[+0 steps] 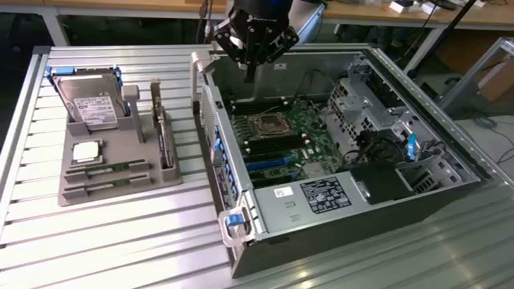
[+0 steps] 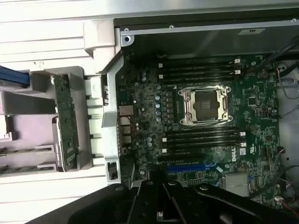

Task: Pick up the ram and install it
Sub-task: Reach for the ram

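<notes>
Over the open steel computer case, the black gripper hangs, jaws seemingly clenched, empty; they'd shove the long green ram stick aside.

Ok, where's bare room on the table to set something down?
Bare table slats between the grey parts tray and the near edge, on the exterior view's left of the computer case. Only a narrow strip between tray and case. Crowded inside: motherboard, cables.

gripper was all matte black: boxy body with small white lettering at 12 o'clock, angular linkage arms at 9 and 3, tapering to a narrow tip at 6.
</notes>
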`<state>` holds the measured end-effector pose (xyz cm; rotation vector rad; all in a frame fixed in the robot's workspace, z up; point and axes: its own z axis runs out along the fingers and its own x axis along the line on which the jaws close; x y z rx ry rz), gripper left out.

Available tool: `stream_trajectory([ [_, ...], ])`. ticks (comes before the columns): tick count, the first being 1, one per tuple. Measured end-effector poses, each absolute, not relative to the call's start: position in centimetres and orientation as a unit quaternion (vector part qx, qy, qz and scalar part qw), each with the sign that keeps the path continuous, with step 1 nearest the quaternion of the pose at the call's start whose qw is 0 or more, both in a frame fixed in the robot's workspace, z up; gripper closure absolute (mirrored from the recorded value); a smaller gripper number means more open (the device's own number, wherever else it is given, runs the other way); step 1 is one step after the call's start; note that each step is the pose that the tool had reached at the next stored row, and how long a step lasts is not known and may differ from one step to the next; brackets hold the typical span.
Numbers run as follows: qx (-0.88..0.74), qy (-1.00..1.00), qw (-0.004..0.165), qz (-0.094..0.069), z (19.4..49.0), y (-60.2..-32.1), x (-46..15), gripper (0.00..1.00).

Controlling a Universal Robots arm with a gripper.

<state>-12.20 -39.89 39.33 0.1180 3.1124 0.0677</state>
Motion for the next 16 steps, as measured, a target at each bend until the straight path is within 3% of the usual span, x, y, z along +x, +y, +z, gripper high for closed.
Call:
stream_trajectory([
  [16,0.038,0.999,0.013,0.022,39.3,-39.9,-13.7,0.90],
])
